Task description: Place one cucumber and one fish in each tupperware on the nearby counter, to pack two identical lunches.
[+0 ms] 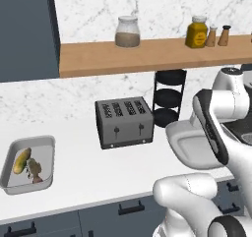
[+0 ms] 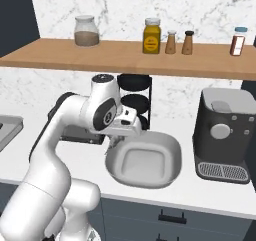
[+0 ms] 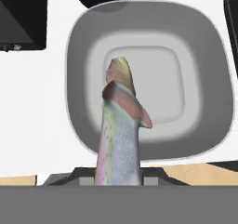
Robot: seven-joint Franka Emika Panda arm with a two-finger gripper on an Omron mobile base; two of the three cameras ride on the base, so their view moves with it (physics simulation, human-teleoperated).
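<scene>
My gripper (image 3: 118,178) is shut on a fish (image 3: 120,135), a silvery-grey one with a brownish tail that points away from the hand. It hangs above the wide, basin-like tupperware (image 3: 76,46), whose inside holds nothing. That tupperware (image 2: 169,152) sits on the white counter (image 2: 75,157) in front of the hand (image 2: 124,126). At the far left, the second tupperware (image 1: 45,143) holds a yellow-green cucumber (image 1: 21,161) and another fish (image 1: 35,170). In the left base view the arm hides the gripper, and the wide tupperware (image 1: 183,145) shows behind it.
A grey toaster (image 1: 123,122) stands mid-counter, with a black three-tier rack (image 1: 169,96) behind the basin. A dark coffee machine (image 2: 222,135) is to the right. A wooden shelf (image 2: 125,52) with jars runs overhead. Dark drawers (image 1: 98,219) lie below the counter.
</scene>
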